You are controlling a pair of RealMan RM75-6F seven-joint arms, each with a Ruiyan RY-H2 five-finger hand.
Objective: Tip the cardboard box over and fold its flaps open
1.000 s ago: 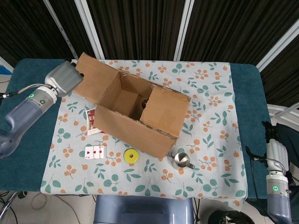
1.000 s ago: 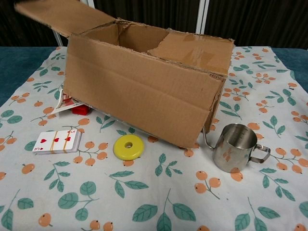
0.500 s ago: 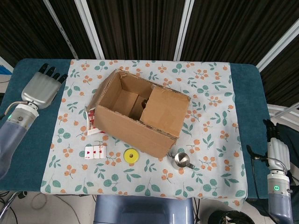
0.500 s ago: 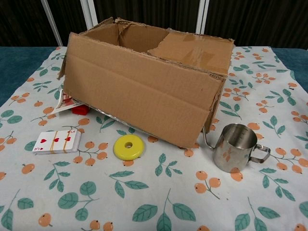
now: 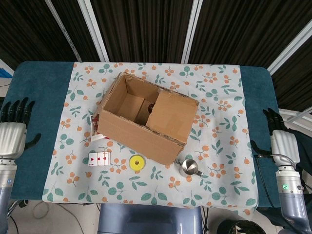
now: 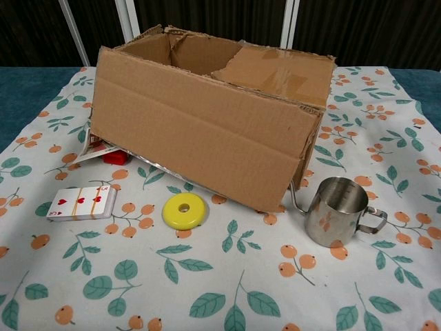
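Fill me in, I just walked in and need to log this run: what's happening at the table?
Nothing is being handled right now. The cardboard box sits opening-up on the flowered cloth, one flap lying over part of the opening. The left hand and right hand are both empty, fingers apart, at the table's side edges. Playing cards, a yellow disc and a steel cup lie in front.

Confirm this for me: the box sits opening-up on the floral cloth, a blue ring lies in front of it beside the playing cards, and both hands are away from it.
One detail is wrong: the ring is yellow, not blue, as the chest view shows. The rest holds: the cardboard box sits opening-up on the floral cloth, the playing cards lie beside the ring, and the left hand and right hand are both away from the box.
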